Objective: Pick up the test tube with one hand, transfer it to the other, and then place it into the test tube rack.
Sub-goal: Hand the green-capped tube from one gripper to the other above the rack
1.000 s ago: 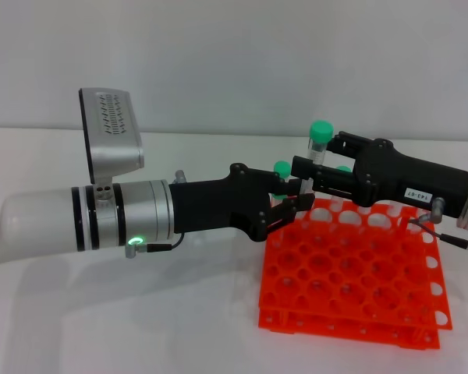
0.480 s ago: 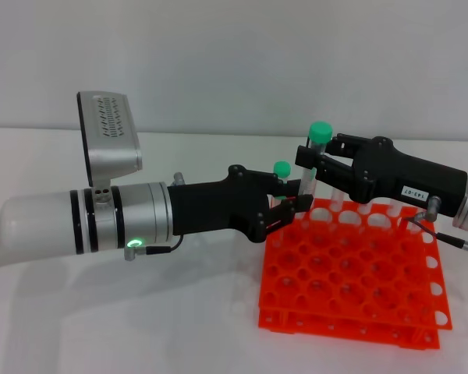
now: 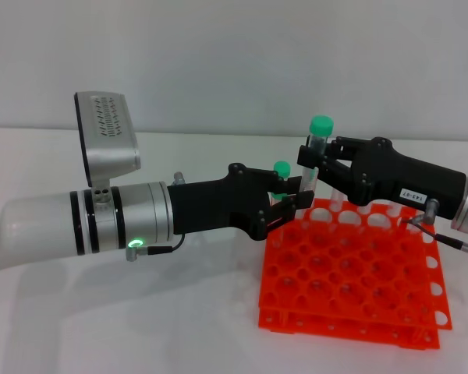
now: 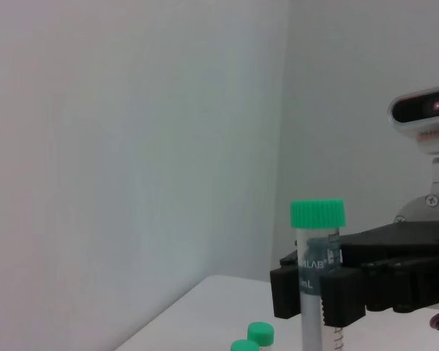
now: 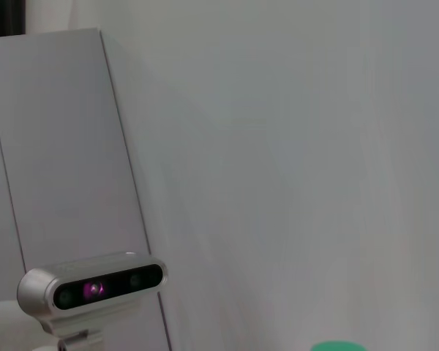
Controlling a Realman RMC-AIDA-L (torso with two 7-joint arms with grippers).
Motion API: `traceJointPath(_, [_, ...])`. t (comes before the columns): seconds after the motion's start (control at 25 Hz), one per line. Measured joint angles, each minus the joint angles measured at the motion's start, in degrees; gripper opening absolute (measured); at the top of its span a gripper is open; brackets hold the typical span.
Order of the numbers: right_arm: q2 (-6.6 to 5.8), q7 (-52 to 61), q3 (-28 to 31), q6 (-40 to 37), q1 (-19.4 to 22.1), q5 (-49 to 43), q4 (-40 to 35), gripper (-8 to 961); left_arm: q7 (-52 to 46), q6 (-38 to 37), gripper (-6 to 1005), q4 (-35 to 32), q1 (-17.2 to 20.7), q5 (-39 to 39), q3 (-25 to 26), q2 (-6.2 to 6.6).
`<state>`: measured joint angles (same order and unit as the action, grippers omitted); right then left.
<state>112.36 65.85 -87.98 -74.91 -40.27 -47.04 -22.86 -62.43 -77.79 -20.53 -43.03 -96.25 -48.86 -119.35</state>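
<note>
Both arms end in black grippers, the left gripper (image 3: 290, 204) on a silver-grey wrist (green light glowing), the right gripper (image 3: 316, 165) white-labelled.

My head camera looks forward and down over the white table (image 3: 140, 312), both arms meeting mid-frame. My left wrist camera sits close, facing the slim clear green-capped tube (image 4: 316, 278), which the head view shares. My right wrist camera faces the grey wall (image 5: 293, 146).
</note>
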Motion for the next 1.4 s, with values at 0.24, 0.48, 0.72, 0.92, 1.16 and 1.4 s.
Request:
traceJointPath(0.24, [0.08, -0.54, 0.0, 0.19, -0.16, -0.12, -0.01, 200, 0.02, 0.05, 283, 0.53, -0.06, 0.07, 0.02, 0.0])
traceJointPath(0.48, [0.04, -0.83, 0.02, 0.34, 0.0, -0.13, -0.01, 199, 0.09, 1.57, 288, 0.85, -0.04, 0.46, -0.05, -0.09])
traceJointPath(0.72, [-0.04, -0.83, 0.09, 0.39, 0.06, -0.02, -0.07, 199, 1.28, 2.0, 292, 1.54, -0.38, 1.27, -0.09, -0.1])
traceJointPath(0.92, [-0.02, -0.83, 0.0, 1.49, -0.29, -0.01, -0.11, 198, 2.9, 2.81, 295, 2.66, -1.21, 1.58, -0.57, -0.2])
traceJointPath(1.16, [0.01, -0.87, 0.05, 2.76, -0.46, 0.06, -0.11, 198, 8.11, 3.36, 328, 5.91, -1.68, 6.61, -0.62, -0.29])
traceJointPath(1.4, [-0.02, -1.68, 1.71, 2.96, -0.31, 0.05, -0.17, 202, 10.22, 3.32, 496, 7.34, -1.25, 10.01, -0.62, -0.35])
